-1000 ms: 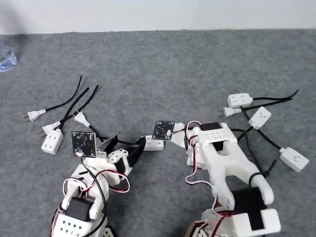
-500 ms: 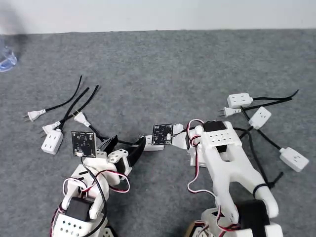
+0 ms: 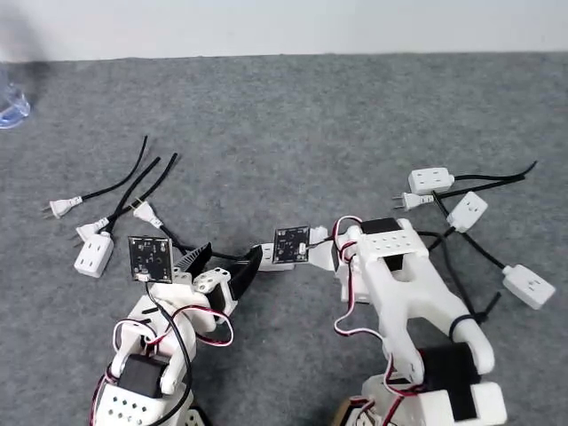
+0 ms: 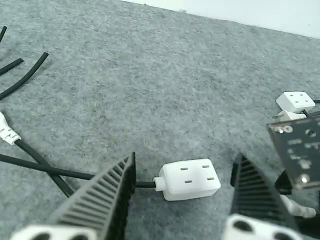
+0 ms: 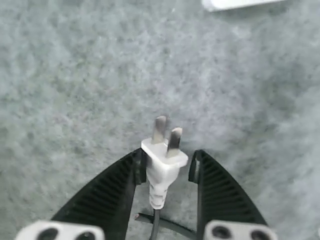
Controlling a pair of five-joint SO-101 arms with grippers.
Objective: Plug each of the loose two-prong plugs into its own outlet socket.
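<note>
In the right wrist view my right gripper (image 5: 167, 157) is part open around a white two-prong plug (image 5: 163, 159), prongs pointing away over the grey carpet. In the high view that arm's wrist (image 3: 382, 244) covers the plug, with its camera board (image 3: 291, 244) beside a white outlet socket (image 3: 273, 260). My left gripper (image 3: 226, 259) stands open just short of this socket (image 4: 190, 178), which lies flat, slots up, ahead of the black fingers (image 4: 117, 185). More sockets (image 3: 430, 180) and a loose plug (image 3: 408, 201) lie at the right; a socket (image 3: 93, 256) and loose plugs (image 3: 58, 209) lie at the left.
Black cords (image 3: 133, 182) trail across the left of the carpet, and others (image 3: 484, 182) tangle around the right sockets. A clear blue object (image 3: 11, 106) sits at the far left edge. A white wall (image 3: 284, 27) bounds the far side.
The right arm's wrist and camera board have turned slightly toward the middle socket. The left arm has stayed still.
</note>
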